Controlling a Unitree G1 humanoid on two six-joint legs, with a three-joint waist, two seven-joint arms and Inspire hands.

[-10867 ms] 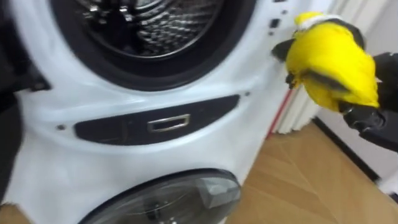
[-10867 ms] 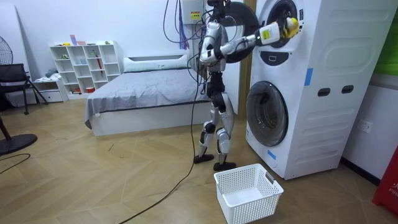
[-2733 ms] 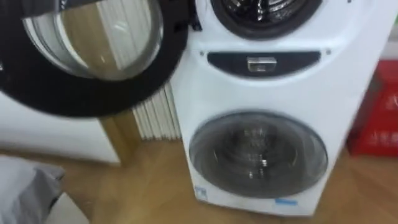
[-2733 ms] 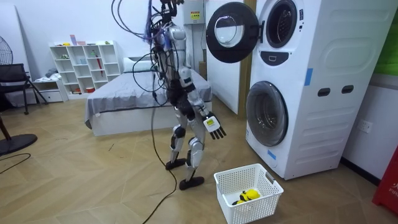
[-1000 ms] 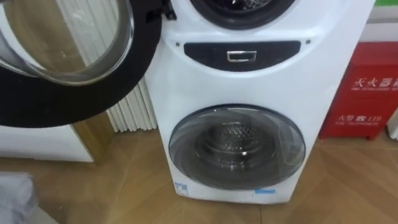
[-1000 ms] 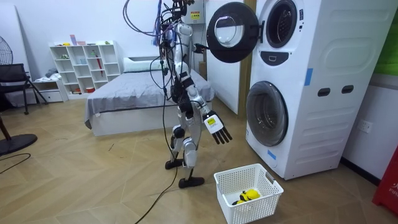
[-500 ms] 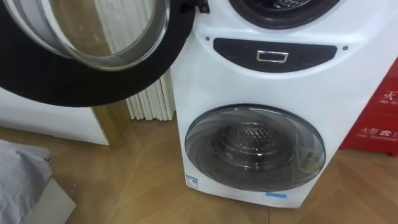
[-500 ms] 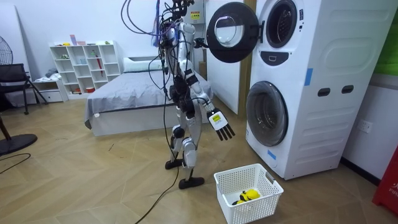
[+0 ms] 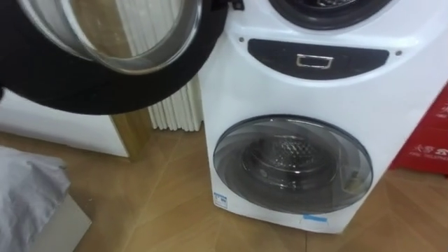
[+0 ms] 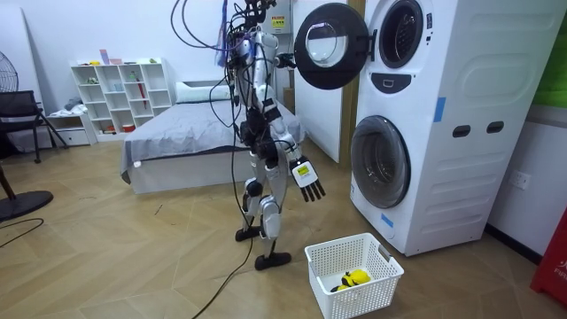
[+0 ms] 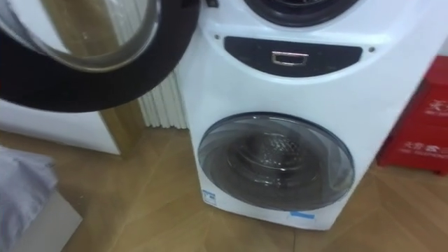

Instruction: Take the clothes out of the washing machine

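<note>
The stacked white washing machine [image 10: 443, 124] has its upper round door [image 10: 330, 46] swung open; the upper drum opening [image 9: 329, 10] is dark inside, with no cloth visible. A yellow garment [image 10: 350, 280] lies in the white basket [image 10: 376, 263] on the floor before the machine. I stand a step back from the machine, facing it. My right hand [image 10: 306, 182] hangs at hip height with straight, spread fingers and holds nothing. My left hand [image 10: 283, 60] is raised to the open door's edge.
The lower washer door [image 9: 290, 164] is closed, a dark panel [image 9: 318, 56] above it. A white radiator [image 9: 171, 108] stands left of the machine and a red box [image 9: 430, 133] to its right. A grey-covered bed [image 10: 204, 133] is behind me.
The eye view has shifted slightly, a move of the camera. My right hand has come down from the upper drum and let go of the yellow garment. The left arm has come up to the door.
</note>
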